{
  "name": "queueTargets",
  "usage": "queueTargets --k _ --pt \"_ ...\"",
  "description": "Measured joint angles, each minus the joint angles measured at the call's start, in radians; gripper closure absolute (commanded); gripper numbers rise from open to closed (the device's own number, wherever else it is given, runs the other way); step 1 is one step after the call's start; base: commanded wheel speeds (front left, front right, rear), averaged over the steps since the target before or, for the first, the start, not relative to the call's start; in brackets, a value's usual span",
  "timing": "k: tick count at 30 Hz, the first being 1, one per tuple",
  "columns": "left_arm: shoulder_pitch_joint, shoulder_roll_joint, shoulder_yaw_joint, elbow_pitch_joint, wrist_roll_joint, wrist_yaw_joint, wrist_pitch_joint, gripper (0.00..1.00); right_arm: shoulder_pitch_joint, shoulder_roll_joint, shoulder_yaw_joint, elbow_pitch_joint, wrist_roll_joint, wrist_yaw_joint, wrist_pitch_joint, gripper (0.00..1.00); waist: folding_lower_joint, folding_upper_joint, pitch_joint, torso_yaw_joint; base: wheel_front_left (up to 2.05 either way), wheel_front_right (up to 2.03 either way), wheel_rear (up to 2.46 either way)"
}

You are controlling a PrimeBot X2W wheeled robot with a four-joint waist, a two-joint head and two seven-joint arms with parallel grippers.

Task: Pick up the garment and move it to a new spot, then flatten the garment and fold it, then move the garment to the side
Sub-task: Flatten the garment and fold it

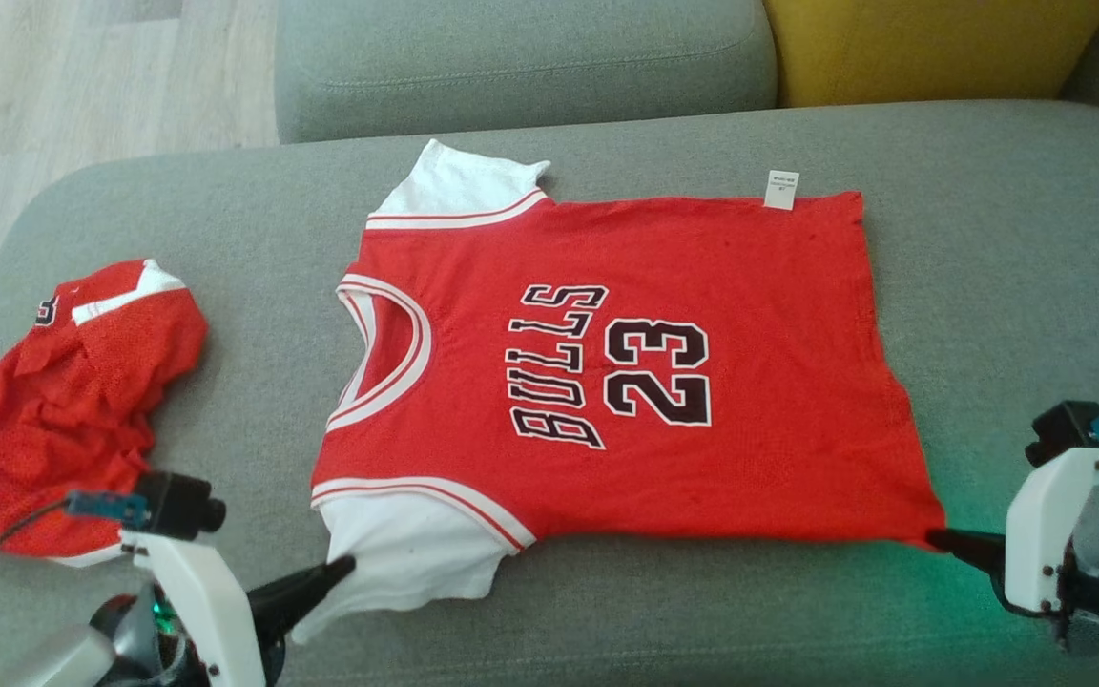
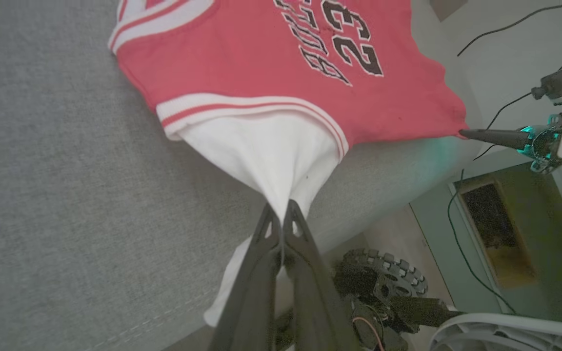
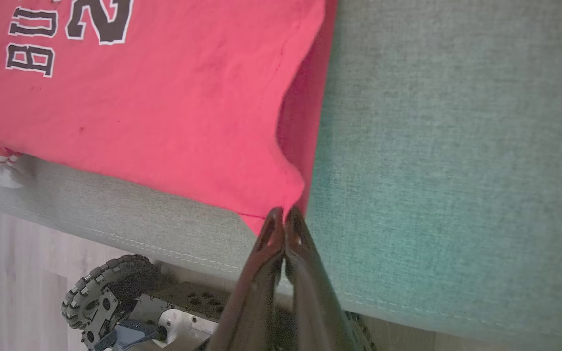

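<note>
Writing: the shirt (image 1: 626,382) says "BULLS" and "23" in black letters with white edges.
Tag: a small white tag (image 1: 780,189) sticks out at the shirt's far edge. Its words are too small to read.
Shirt look: red body, short white sleeves, and red and white stripes round the neck and the sleeve tops. It is soft cloth, spread flat with the front up.
Where it is: in the middle of the grey sofa seat (image 1: 1036,286), with the neck toward the robot's left.
Left side: the left gripper (image 2: 281,217) has its fingers pressed together, pinching the near white sleeve into a point.
Right side: the right gripper (image 3: 285,214) has its fingers pressed together, pinching the near bottom corner of the red cloth.
Sofa feel: rough woven cloth, with a stitched line along the front.
Other cloth: a crumpled red bundle (image 1: 63,401) with white bits lies to the left, apart from the shirt.
Cushion: a yellow cushion (image 1: 931,48) sits at the back.
</note>
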Motion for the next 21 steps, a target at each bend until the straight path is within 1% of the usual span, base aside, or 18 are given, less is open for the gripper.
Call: queueTargets --k 4,9,15,21 --pt "-0.001 0.005 0.021 -0.021 -0.001 0.012 -0.018 1.0 -0.001 -0.001 -0.025 -0.024 0.011 0.0 0.001 1.0 0.0 0.0 0.004 0.0 0.0 0.0 0.0" --pt "-0.016 0.006 0.043 -0.044 -0.004 0.013 -0.035 1.0 -0.013 -0.002 -0.051 -0.031 0.012 0.0 -0.001 1.0 0.0 0.0 0.023 -0.001 0.0 0.0 0.0" --pt "-0.07 0.001 0.07 -0.065 -0.022 0.013 -0.038 1.0 -0.083 0.0 -0.083 -0.025 -0.002 0.0 -0.019 1.0 0.0 0.0 0.053 -0.003 0.0 0.0 0.0" --pt "-0.133 -0.027 0.081 -0.058 -0.022 0.013 -0.037 1.0 -0.132 0.019 -0.108 0.007 -0.03 0.0 -0.047 1.0 0.0 0.0 0.083 -0.004 0.0 0.0 0.0"
